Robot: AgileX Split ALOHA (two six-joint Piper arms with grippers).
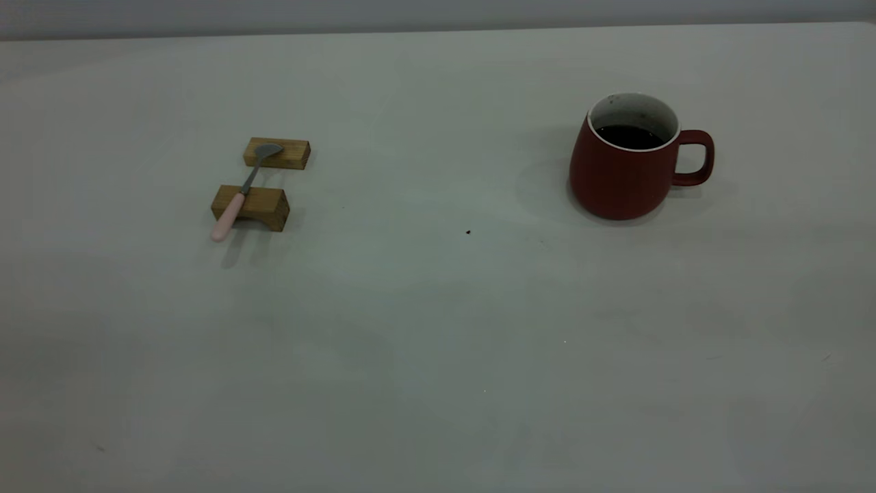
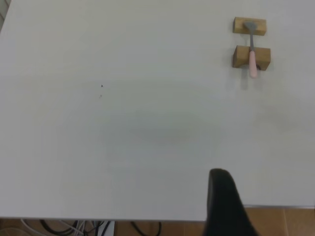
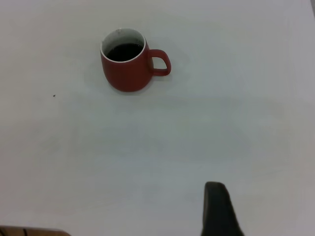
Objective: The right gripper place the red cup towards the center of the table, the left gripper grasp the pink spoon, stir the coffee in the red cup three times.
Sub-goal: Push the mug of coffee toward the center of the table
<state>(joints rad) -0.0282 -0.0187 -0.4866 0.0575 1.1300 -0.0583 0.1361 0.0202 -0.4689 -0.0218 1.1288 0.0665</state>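
Note:
The red cup (image 1: 626,164) stands upright on the right side of the table (image 1: 438,329), its loop handle pointing right. Dark coffee (image 1: 629,137) fills it partway. The pink spoon (image 1: 239,195) lies on the left side, resting across two wooden blocks, bowl on the far block (image 1: 277,153), handle over the near block (image 1: 250,206). Neither arm shows in the exterior view. Only a black tip of the left gripper (image 2: 221,196) shows, far from the spoon (image 2: 252,54). A black tip of the right gripper (image 3: 219,206) sits well short of the cup (image 3: 128,61).
A small dark speck (image 1: 468,232) lies near the table's middle. The left wrist view shows the table's edge (image 2: 147,219) with cables and a brown floor beyond it. Wide bare surface lies between the spoon and the cup.

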